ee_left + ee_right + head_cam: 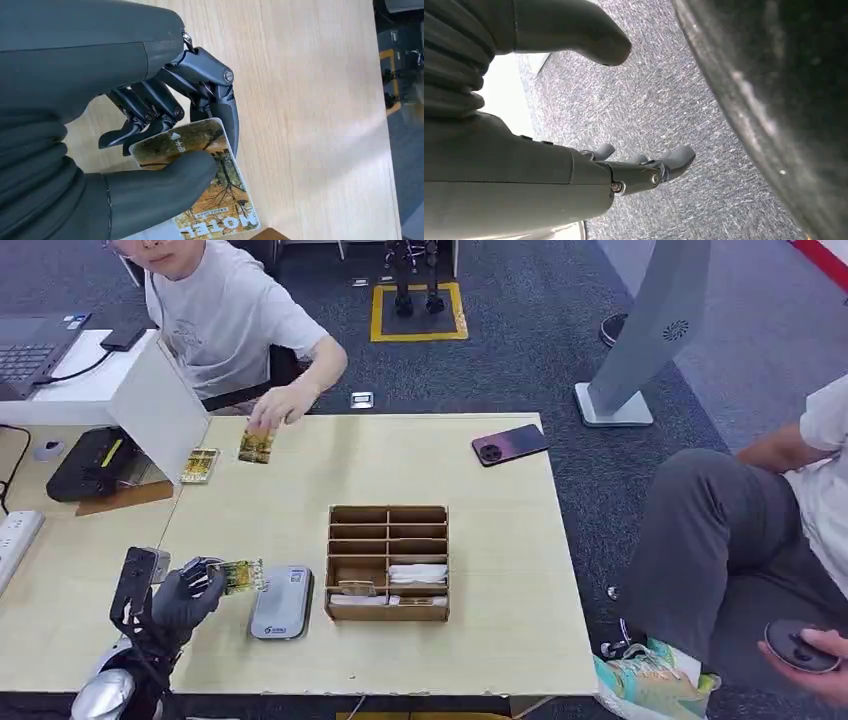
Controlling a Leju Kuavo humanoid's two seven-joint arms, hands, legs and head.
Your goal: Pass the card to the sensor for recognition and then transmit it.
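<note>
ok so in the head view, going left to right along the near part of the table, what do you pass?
Left hand → card it holds → grey sensor → cardboard organizer.

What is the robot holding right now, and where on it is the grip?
The left hand holds a card by one end, thumb on its printed face and fingers behind. The right hand hangs over the carpet with nothing in it.
</note>
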